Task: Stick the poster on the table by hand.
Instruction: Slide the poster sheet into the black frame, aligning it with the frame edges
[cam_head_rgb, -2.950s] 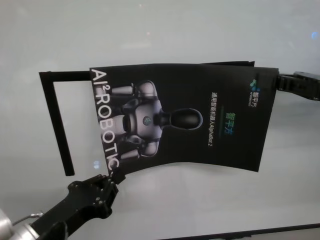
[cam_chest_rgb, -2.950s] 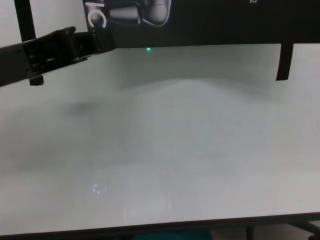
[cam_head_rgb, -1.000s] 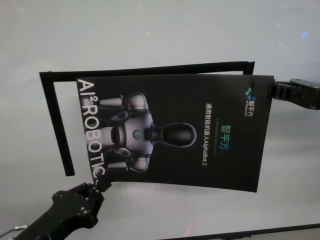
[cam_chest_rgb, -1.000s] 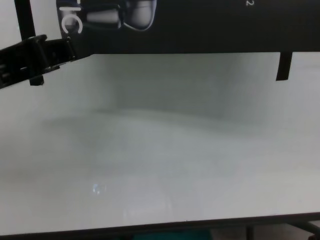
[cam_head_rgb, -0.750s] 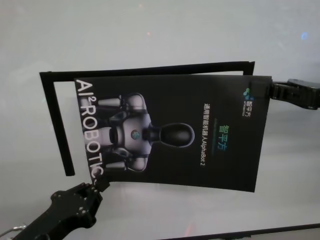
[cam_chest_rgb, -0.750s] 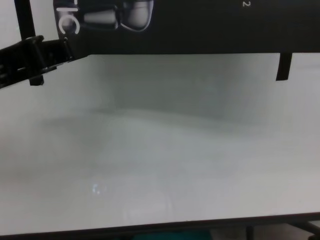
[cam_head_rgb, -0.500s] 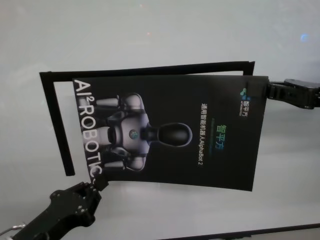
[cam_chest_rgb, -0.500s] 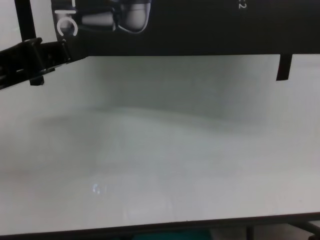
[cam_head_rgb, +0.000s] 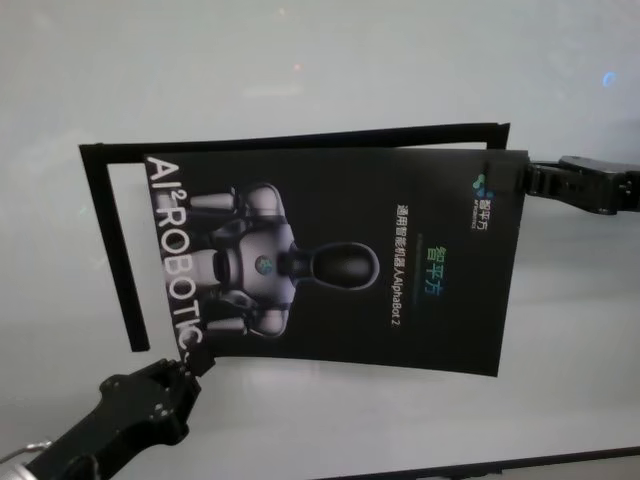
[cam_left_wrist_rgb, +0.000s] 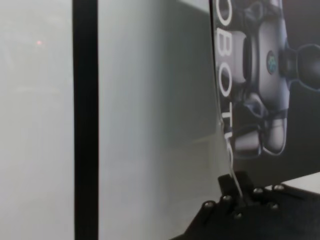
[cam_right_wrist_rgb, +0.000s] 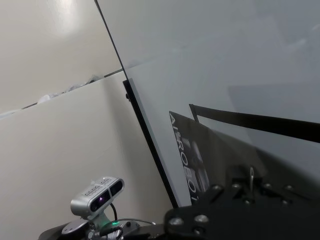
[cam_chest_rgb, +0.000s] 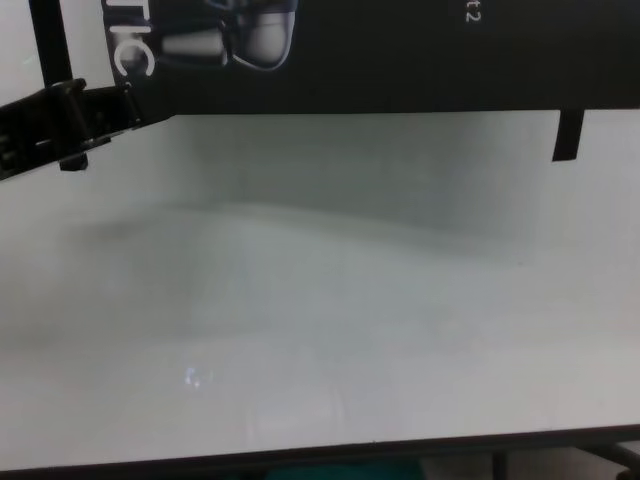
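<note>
The poster is a glossy black sheet with "AI² ROBOTIC" lettering and a grey robot picture, held just above the white table. My left gripper is shut on its near left corner; the left wrist view shows the thin poster edge running down into the left gripper. At the far right corner my right gripper is shut on the sheet, seen as the right gripper pinching the poster. In the chest view the poster hangs across the top, with the left gripper at its corner.
Narrow black strips form a U-shaped frame on the table, along the poster's far, left and right sides; one strip end shows at the right. The table's dark near edge runs below. A small camera on my own mount is at the near side of the table.
Both grippers have carried the poster leftward. Its left edge now lies closer to the left strip, and the sheet hangs flatter than three seconds ago.
</note>
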